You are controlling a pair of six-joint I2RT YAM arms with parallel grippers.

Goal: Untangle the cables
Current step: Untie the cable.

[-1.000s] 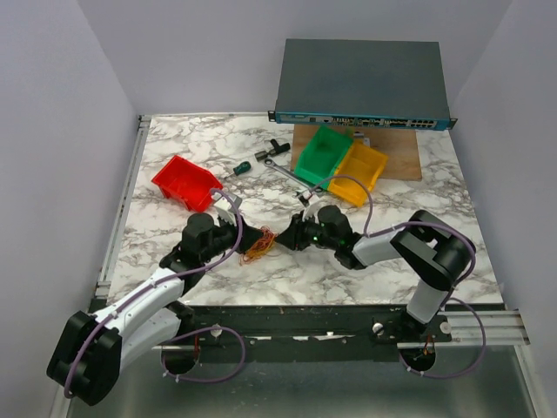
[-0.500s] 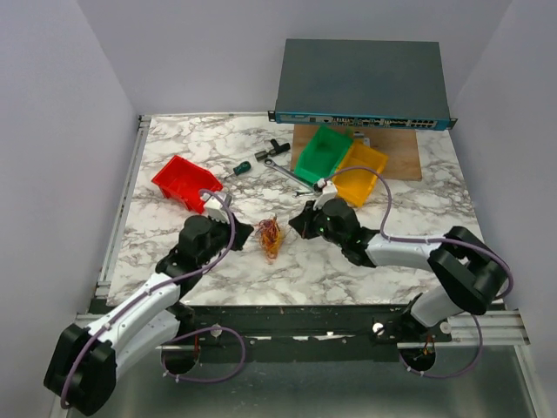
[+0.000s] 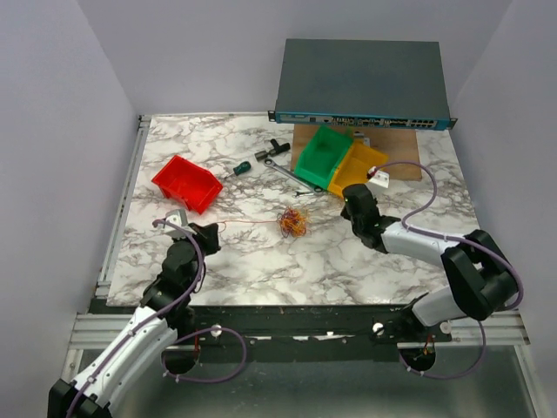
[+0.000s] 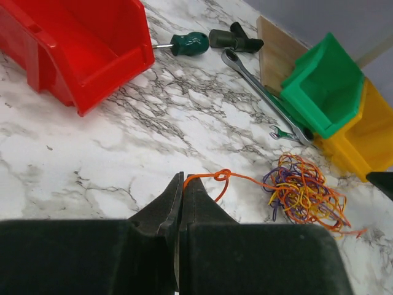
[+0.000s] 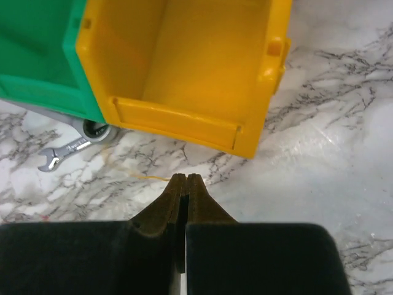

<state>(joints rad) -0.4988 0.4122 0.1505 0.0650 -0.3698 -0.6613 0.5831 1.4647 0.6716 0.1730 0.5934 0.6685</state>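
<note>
Cables: loose orange/yellow/purple wad lying mid-table, between the two grippers, touching neither. One orange strand runs out of the wad leftward, knotted loop partway. Left gripper, near-left of the wad: jaws pressed together, pinching that strand's end. Right gripper, right of the wad: jaws closed, a hair-thin yellow strand nipped at the tips and trailing left. Yellow bin just beyond it, green bin touching the yellow one's left side. Wrench and screwdriver farther back; red bin far-left.
</note>
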